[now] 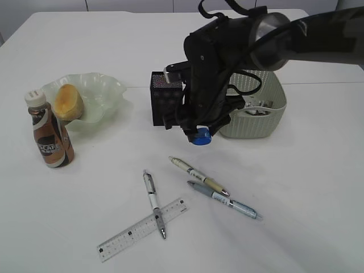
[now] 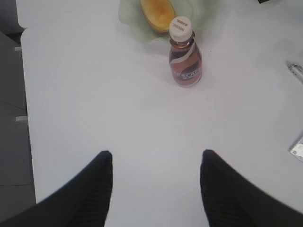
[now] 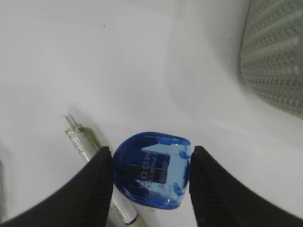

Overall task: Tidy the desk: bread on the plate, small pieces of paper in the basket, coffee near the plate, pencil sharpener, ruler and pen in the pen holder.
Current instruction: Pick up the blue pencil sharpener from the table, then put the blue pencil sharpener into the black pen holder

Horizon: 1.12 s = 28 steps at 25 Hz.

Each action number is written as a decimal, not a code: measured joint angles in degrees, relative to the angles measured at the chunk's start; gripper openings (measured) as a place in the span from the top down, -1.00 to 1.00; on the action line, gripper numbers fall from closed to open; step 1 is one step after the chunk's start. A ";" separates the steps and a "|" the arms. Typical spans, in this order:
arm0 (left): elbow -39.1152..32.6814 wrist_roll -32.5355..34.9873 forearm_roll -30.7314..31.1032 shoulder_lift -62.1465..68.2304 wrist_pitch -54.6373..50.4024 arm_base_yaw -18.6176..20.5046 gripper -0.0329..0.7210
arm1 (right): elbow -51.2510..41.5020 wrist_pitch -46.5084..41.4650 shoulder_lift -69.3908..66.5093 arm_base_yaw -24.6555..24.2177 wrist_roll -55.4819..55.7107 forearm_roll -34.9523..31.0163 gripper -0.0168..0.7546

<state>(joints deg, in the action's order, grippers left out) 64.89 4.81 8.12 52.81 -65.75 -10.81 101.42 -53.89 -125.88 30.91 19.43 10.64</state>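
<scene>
My right gripper [image 3: 151, 153] is shut on a blue translucent pencil sharpener [image 3: 152, 170] and holds it above the desk [image 1: 284, 187], in front of the black mesh pen holder [image 1: 165, 102] and left of the basket [image 1: 256, 111]. The sharpener [image 1: 200, 136] hangs just below the dark arm. The bread [image 1: 68, 101] lies on the pale green plate [image 1: 105, 91], with the coffee [image 1: 50, 133] upright next to it. The clear ruler [image 1: 142, 228] lies at the front under a pen [image 1: 153, 202]. My left gripper [image 2: 156, 153] is open over bare desk, short of the coffee [image 2: 185, 61]. Small pieces of paper are in view inside the basket.
Two more pens [image 1: 199, 176] [image 1: 224, 200] lie side by side right of the ruler. One pen [image 3: 87, 142] shows under the held sharpener. The basket wall [image 3: 274, 61] is at the right gripper's upper right. The desk's left edge [image 2: 23, 94] is near the left gripper.
</scene>
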 joint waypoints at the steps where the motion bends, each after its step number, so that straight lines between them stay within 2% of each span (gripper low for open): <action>1: 0.00 0.00 0.00 0.00 0.22 0.00 -0.24 | 0.52 -0.26 0.00 0.00 0.00 0.00 0.03; 14: 0.00 0.00 0.00 0.04 1.63 0.00 -0.24 | 9.84 0.10 0.00 0.00 -0.04 0.12 0.03; 28: 0.00 0.00 0.22 0.43 3.61 0.00 -0.24 | 10.61 13.79 0.00 0.00 -0.13 3.27 0.03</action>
<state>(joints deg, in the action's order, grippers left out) 64.89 4.81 8.34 53.24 -62.14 -10.81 112.03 -40.10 -125.88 30.91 19.30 13.91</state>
